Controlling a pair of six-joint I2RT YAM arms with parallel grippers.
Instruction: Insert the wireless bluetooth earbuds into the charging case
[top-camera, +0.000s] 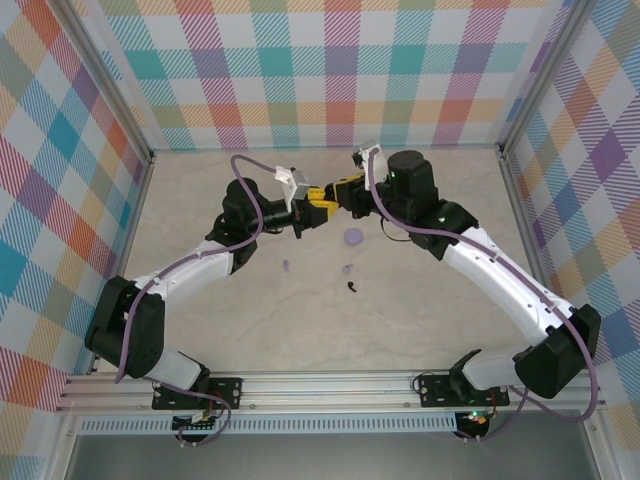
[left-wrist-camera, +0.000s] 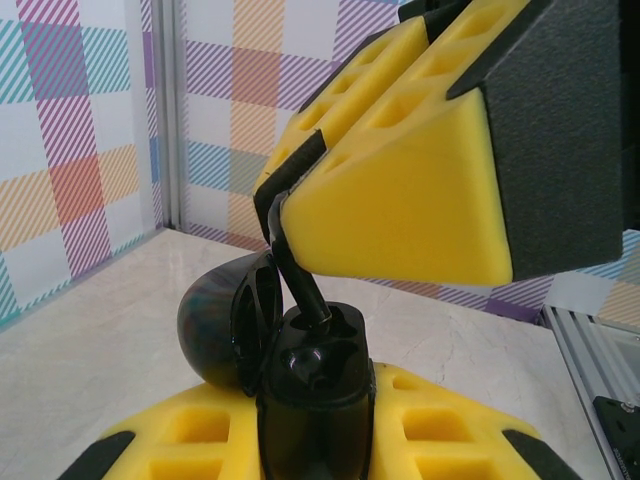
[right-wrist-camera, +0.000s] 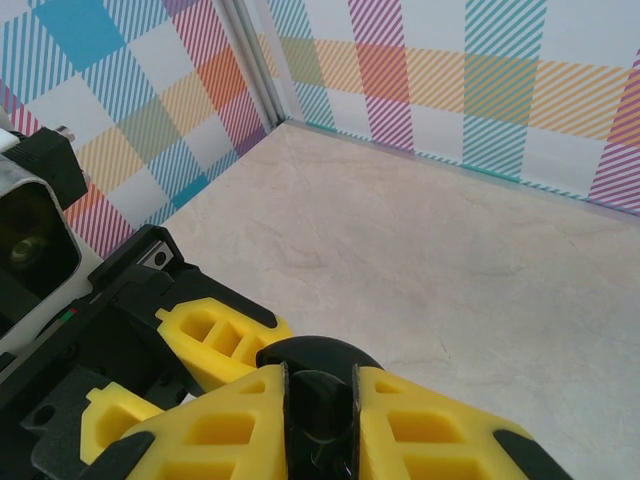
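Pastel-checked walls enclose a pale counter (top-camera: 430, 300), and the two arms meet above its far middle. The left end effector (left-wrist-camera: 315, 440) is clamped on the open black charging case (left-wrist-camera: 312, 395), held upright with its lid (left-wrist-camera: 222, 322) hinged aside. The right end effector (left-wrist-camera: 276, 190) reaches in from above, pinched together on a black earbud (left-wrist-camera: 300, 275). The earbud's long axis slants downward, its lower end at the case's well, so seating it likely means pushing along that slant. One lilac earbud (top-camera: 286, 266), a second lilac earbud (top-camera: 347, 269) and a spare black earbud (top-camera: 354, 288) lie nearer on the counter.

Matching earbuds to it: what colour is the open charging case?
Glossy black charging case, clearest in left wrist view.
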